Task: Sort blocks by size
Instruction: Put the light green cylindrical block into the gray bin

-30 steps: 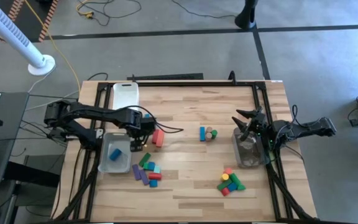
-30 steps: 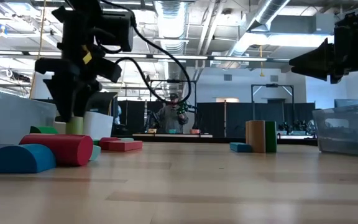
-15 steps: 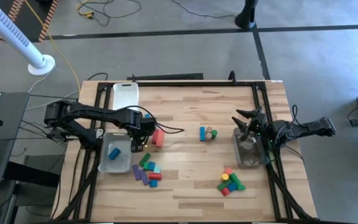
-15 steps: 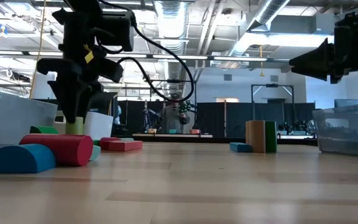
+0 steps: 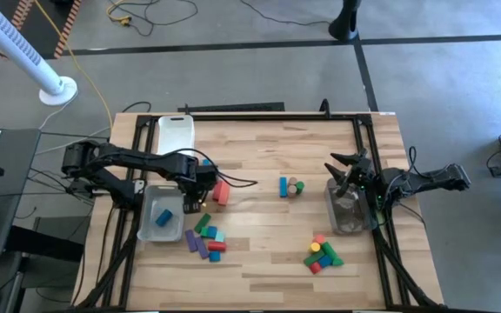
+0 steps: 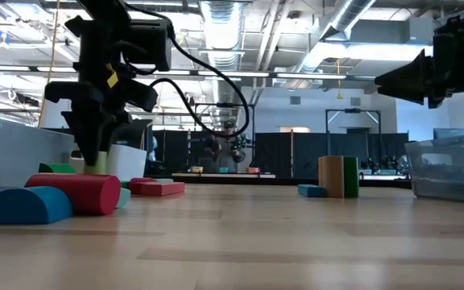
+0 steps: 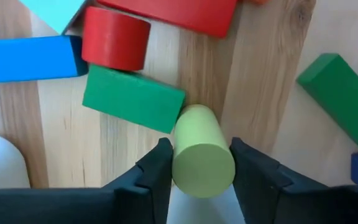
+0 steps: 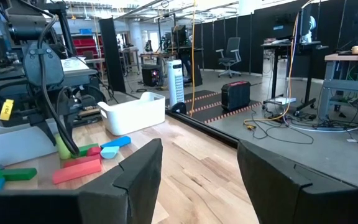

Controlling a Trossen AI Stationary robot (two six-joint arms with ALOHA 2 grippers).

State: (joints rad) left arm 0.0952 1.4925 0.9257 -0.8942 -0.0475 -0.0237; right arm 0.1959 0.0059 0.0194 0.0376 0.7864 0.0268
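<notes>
Pressing in on a yellow-green cylinder (image 7: 202, 159), the left gripper (image 7: 197, 174) has one jaw against each side of it, closed on the block; the cylinder's round end faces the wrist camera at lower centre of that frame. A green bar (image 7: 132, 99) touches the cylinder's far end, with a red cylinder (image 7: 115, 38) just beyond it, a blue bar (image 7: 27, 58) at the left edge, a long red bar (image 7: 179, 12) along the top and a second green bar (image 7: 340, 99) at the right.

In the high view this cluster of blocks (image 5: 205, 236) lies left of centre on the bench (image 5: 268, 165), just right of a clear bin (image 5: 146, 228) that holds one blue block (image 5: 163, 216). The left gripper (image 5: 193, 202) sits at the cluster's upper edge, beside a red block (image 5: 221, 192). A white tray (image 5: 175, 132) stands at the bench's upper left. Near the middle of the frame a blue block and a tan cylinder (image 5: 290, 187) stand together, and a second pile of blocks (image 5: 321, 253) lies lower right.

The right gripper (image 5: 348, 170) hangs at the right of the frame above another clear bin (image 5: 335, 217), its jaws spread open and empty.
</notes>
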